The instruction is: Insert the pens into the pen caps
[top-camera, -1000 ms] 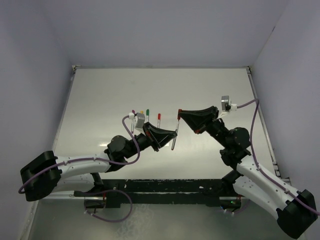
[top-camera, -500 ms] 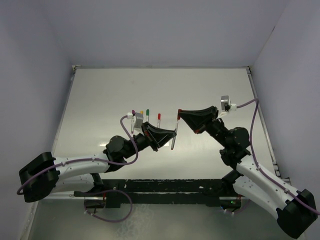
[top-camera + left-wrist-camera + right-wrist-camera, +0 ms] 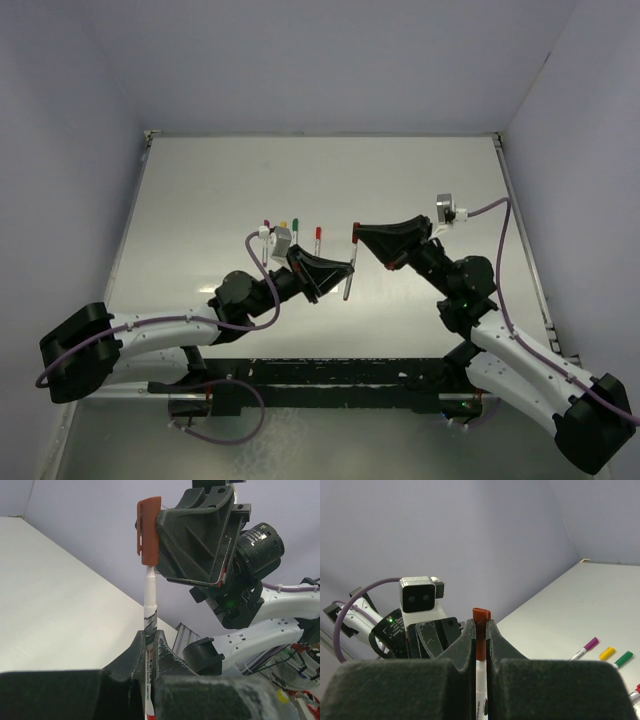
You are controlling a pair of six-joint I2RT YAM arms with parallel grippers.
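At the centre of the top view you see the left gripper [image 3: 343, 272] pinching a pen [image 3: 150, 605]; its tip touches the red cap [image 3: 149, 530], which the right gripper [image 3: 358, 236] pinches; behind them more pens [image 3: 317, 237] lie on the white table [image 3: 420, 170]; lilac walls [image 3: 330, 60] close it in.

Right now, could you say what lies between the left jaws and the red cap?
Only the pen, its white front end running from jaws up to cap, in the left wrist view.
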